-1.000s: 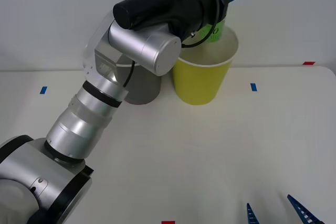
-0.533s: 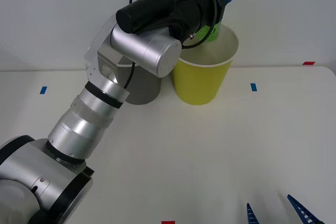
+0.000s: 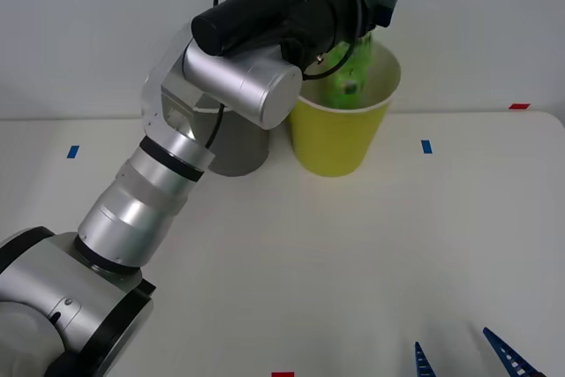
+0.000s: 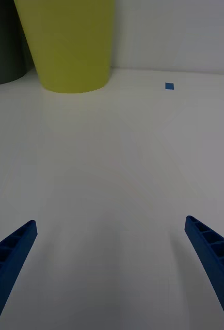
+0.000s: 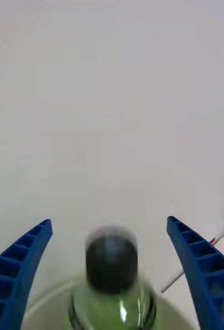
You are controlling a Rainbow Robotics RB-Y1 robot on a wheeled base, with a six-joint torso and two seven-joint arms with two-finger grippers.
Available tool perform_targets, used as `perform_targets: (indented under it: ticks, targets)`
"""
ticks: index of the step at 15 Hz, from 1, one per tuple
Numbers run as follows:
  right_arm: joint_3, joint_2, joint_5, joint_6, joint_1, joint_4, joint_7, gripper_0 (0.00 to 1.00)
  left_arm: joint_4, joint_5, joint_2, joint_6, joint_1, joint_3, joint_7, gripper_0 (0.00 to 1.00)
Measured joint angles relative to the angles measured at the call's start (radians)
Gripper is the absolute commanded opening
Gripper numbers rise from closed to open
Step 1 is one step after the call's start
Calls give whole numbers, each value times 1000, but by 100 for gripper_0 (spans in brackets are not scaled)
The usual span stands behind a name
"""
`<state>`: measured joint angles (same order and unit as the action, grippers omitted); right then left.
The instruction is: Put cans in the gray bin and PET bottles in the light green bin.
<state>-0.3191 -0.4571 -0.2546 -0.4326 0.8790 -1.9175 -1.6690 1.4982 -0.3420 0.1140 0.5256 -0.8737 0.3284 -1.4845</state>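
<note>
With left gripper (image 5: pixel 109 278) fingers spread wide above the light green bin (image 3: pixel 340 134), let the freed PET bottle (image 3: pixel 346 77) drop clear, then lift straight away.

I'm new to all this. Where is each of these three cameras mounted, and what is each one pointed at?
Front view: above the arms, looking forward and down at the table; left arm reaches over the light green bin.
Left wrist view: on the left wrist above that bin; left gripper open, PET bottle between its jaws.
Right wrist view: low over the table, right gripper open.
Shared: front and right wrist views both show the light green bin and gray bin.
</note>
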Motion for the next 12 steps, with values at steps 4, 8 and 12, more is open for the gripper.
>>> perform_targets:
  ticks: [4,8,12]
  targets:
    - [0,0,0,0,0,0,0,100,93,-22,69,4,42,0,3,100]
    - [0,0,0,0,0,0,0,100,325,-41,165,7,249,0,-2,100]
    - [0,0,0,0,0,0,0,100,544,-45,255,8,464,-12,-2,100]
